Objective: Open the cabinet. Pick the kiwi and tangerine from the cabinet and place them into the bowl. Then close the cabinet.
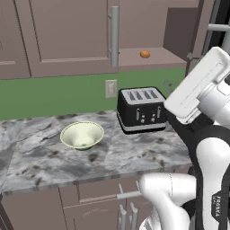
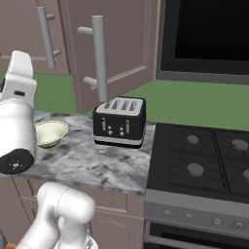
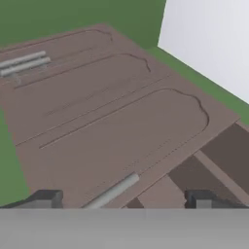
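Sitting on the open cabinet (image 1: 148, 58) shelf, tangerine (image 1: 144, 54) waits to the right of the left door's handle (image 1: 115, 36); kiwi not made out. Right door swung wide for access. Bowl (image 1: 82, 134) on counter (image 1: 134, 152) beside toaster (image 1: 141, 109). Tool (image 3: 124, 199) tips apart, empty, facing the door.

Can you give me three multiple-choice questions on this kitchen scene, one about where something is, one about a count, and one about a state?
1. Where is the tangerine?
A. in the bowl
B. on the open cabinet's shelf
C. on top of the toaster

2. How many slots does the toaster have on top?
A. two
B. four
C. six

3. What is in the bowl?
A. nothing
B. a tangerine
C. a kiwi

Answers: 1 B, the orange fruit sits on the shelf of the cabinet, behind its right door, which is swung open. 2 B, four slots show in the left base view. 3 A, its inside shows bare.
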### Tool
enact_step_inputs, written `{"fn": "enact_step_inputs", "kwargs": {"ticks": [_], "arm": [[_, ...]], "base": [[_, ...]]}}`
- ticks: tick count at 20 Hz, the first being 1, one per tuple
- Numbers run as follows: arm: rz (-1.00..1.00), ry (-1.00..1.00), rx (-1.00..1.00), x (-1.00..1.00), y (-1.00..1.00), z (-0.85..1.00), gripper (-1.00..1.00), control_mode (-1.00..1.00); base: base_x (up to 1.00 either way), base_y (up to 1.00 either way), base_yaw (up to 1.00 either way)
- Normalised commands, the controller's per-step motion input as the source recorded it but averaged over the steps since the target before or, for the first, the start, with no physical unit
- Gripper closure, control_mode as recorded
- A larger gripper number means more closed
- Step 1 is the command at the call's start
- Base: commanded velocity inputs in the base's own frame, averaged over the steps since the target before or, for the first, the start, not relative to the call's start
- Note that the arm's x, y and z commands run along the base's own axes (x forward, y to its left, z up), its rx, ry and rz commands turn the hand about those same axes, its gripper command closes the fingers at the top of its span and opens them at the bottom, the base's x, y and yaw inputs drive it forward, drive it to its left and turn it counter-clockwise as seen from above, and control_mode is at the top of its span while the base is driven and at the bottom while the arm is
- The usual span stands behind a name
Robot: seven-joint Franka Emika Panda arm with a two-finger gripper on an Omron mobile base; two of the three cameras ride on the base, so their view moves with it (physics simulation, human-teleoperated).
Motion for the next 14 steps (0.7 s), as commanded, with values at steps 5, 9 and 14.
{"fn": "enact_step_inputs", "kwargs": {"ticks": [5,9,14], "arm": [[-0.39,0.0,0.39,0.69,0.04,-0.33,-1.0,-1.0],[-0.31,0.03,0.3,0.77,0.07,-0.15,-1.0,-1.0],[-0.32,0.07,0.24,0.93,0.11,-0.03,-1.0,-1.0]], "base": [[0.0,0.0,0.0],[0.0,0.0,0.0],[0.0,0.0,0.0]]}}
